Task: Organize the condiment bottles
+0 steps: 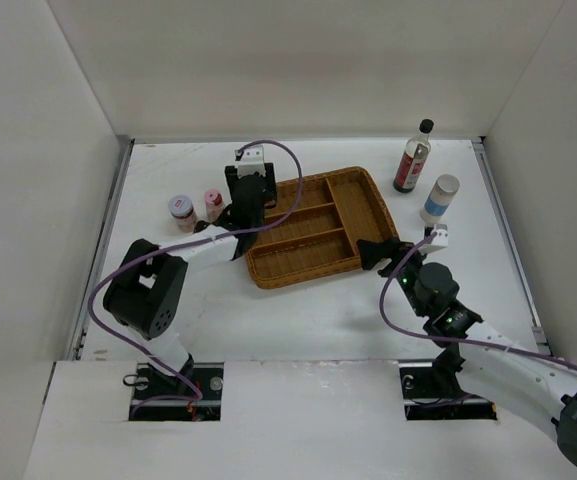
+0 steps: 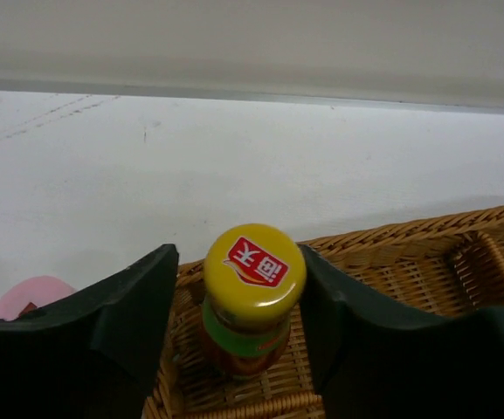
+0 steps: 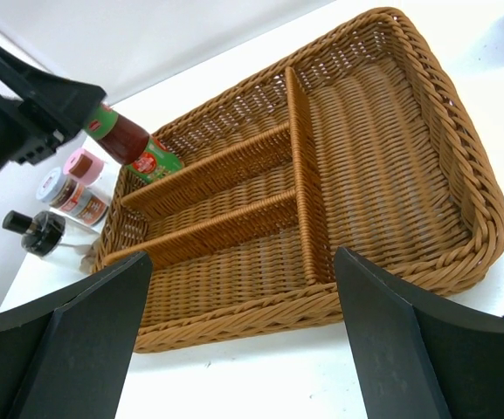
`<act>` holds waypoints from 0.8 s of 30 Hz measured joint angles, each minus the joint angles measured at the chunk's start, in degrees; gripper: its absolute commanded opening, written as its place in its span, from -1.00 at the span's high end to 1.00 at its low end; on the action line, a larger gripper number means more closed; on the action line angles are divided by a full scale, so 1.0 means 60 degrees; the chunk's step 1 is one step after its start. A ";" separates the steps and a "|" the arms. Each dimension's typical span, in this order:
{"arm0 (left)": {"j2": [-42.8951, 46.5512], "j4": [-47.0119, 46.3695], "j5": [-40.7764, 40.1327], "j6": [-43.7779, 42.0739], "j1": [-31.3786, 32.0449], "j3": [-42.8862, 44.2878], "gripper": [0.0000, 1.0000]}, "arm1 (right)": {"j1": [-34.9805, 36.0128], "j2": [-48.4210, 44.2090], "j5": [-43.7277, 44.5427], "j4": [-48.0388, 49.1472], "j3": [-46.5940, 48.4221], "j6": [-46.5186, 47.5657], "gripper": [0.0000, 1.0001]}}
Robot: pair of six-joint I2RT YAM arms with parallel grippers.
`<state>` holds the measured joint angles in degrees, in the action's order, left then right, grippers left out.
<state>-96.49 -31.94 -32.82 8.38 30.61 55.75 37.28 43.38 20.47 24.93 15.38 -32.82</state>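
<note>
Yellow-capped bottle (image 2: pixel 253 297) at the tray's (image 3: pixel 234 321) left end
Left gripper (image 2: pixel 238 262) loosely parted round its cap — rise straight off; right gripper (image 3: pixel 241 257) wide, empty.

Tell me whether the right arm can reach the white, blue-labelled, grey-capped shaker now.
Probably yes: the shaker stands upright close to the open right hand, with nothing between them, though the hand faces the brown wicker tray and must turn.
</note>
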 measured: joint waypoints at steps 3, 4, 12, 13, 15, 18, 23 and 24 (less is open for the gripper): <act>0.0106 -0.0117 -0.0076 -0.0025 0.0047 -0.0328 -0.50 | -0.0015 0.0000 0.0000 0.0000 0.0000 -0.0004 -0.85; 0.0193 -0.0120 -0.0109 -0.0029 0.0051 -0.0430 -0.54 | -0.0015 0.0000 0.0000 0.0000 0.0000 -0.0004 -0.85; 0.2007 0.0076 -0.0415 -0.0080 0.0229 -0.0641 -0.70 | -0.0029 -0.0033 0.0000 0.0000 0.0000 -0.0004 -0.86; 0.2386 0.0146 -0.0488 -0.0076 0.0262 -0.0743 -0.70 | -0.0029 -0.0040 0.0000 0.0000 0.0000 -0.0004 -0.86; 0.3355 0.0437 -0.0699 -0.0044 0.0361 -0.1111 -0.70 | -0.0029 -0.0047 -0.0004 0.0000 0.0000 -0.0007 -0.87; 0.4900 0.1228 -0.1024 0.0346 0.0452 -0.1931 -0.70 | -0.0029 -0.0047 -0.0004 0.0000 0.0000 -0.0007 -0.87; 0.6371 0.3195 -0.1137 0.1770 -0.0135 -0.3366 -0.72 | -0.0029 0.0062 -0.0044 0.0004 0.0000 -0.0040 -0.88; 0.6390 0.3555 -0.1071 0.1996 -0.0346 -0.3570 -0.72 | -0.0029 0.0120 -0.0062 0.0004 0.0000 -0.0040 -0.89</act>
<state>-58.15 -10.61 -39.24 20.36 28.53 34.33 37.10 44.10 20.10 24.95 15.38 -33.06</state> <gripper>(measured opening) 0.855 0.939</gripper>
